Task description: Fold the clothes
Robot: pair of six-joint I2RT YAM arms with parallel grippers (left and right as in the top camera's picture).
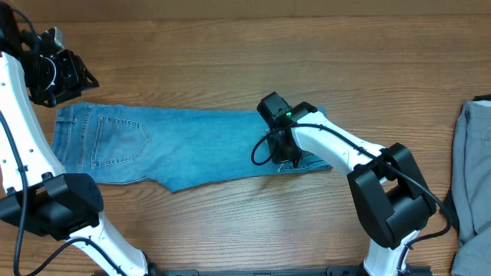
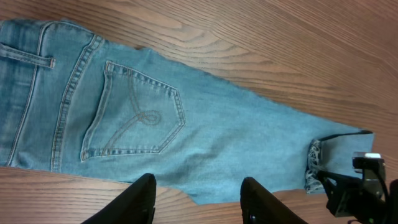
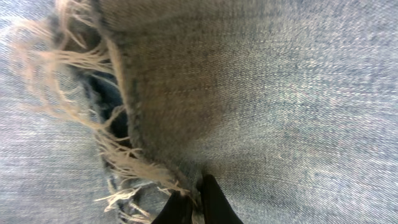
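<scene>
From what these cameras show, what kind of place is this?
Probably a robot lab or test bench: a wooden table, two robot arms at it, jeans laid flat on it, and a grey garment at the edge.

The right arm (image 1: 337,146) hides the jeans' (image 1: 199,149) hem; the grey garment (image 1: 474,169) runs off-frame.

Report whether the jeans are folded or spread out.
Folded lengthwise, the hem end turned back: the jeans lie flat on the table, one back pocket up. Only the frayed hem is pinched by the right fingers.
</scene>
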